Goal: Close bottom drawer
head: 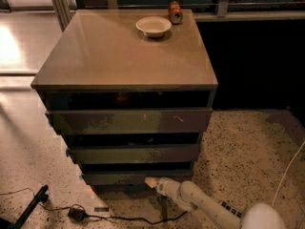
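Pushing step at its end: gripper (pixel 151 181) low near floor, tip at front of bottom drawer (pixel 114 178), right of centre, contact likely. Gripper spread or pressed together: cannot tell. Drawer lowest in cabinet (pixel 124 56), dark gap above its front; how far out, hard to judge. Next move calls for backing gripper away from drawer front. Off-centre contact could skew drawer.

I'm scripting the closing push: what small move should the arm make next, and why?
Probably a short move back, away from the cabinet, as the pushing step is at its end. The gripper sits low against the front of the bottom drawer, near its middle, and a dark gap shows above that front, but how far out the drawer is remains hard to judge.
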You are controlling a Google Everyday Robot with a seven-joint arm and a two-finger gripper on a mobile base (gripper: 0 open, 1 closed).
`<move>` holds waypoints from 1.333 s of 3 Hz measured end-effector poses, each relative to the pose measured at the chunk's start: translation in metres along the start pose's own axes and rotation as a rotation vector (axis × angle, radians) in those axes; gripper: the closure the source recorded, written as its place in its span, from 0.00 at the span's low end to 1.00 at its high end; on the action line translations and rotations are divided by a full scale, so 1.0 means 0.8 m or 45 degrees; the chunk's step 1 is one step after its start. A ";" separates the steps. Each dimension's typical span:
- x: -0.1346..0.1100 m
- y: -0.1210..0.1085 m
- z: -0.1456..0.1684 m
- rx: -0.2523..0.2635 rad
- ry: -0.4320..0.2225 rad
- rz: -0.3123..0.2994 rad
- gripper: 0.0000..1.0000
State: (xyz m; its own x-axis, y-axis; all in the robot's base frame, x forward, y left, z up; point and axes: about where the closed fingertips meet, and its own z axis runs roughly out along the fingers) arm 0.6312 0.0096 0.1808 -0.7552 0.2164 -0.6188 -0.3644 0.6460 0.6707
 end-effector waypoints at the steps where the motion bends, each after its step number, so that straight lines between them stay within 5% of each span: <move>1: -0.001 0.009 0.014 -0.026 -0.026 -0.007 1.00; 2: 0.004 0.009 0.009 -0.029 -0.010 0.003 1.00; 4: 0.084 -0.012 -0.105 0.017 0.057 0.154 1.00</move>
State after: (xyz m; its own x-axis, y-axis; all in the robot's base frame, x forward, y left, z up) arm 0.5385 -0.0438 0.1673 -0.8169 0.2609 -0.5144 -0.2621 0.6266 0.7340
